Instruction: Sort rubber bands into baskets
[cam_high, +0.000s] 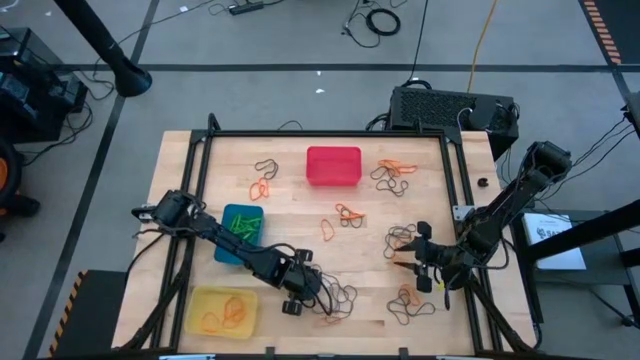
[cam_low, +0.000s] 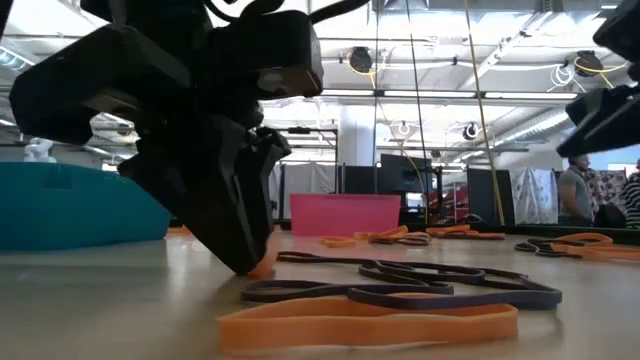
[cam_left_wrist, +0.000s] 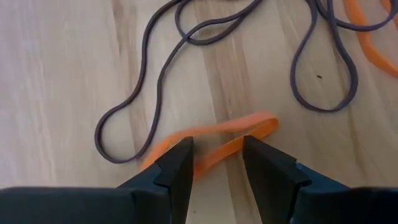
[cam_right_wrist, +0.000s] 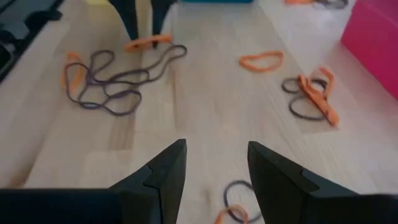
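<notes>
Orange and dark rubber bands (cam_high: 392, 172) lie scattered over the bench (cam_high: 290, 260) among three baskets: red (cam_high: 333, 166), blue (cam_high: 241, 231), yellow (cam_high: 221, 311). The left hand (cam_left_wrist: 217, 163) is lowered, fingers apart astride one orange band (cam_left_wrist: 214, 140). The right hand (cam_right_wrist: 216, 167) hovers, fingers apart.

Three baskets stand on the table (cam_high: 180, 160): one (cam_high: 333, 166) at the far middle, one (cam_high: 241, 232) on the left, and one (cam_high: 221, 311) at the near left corner. The last two hold rubber bands (cam_high: 243, 226). Loose bands (cam_high: 347, 214) lie in the middle and on the right. The left gripper (cam_high: 310, 292) is near the front edge, over a band (cam_left_wrist: 214, 140). The right gripper (cam_high: 420, 258) is on the right.
</notes>
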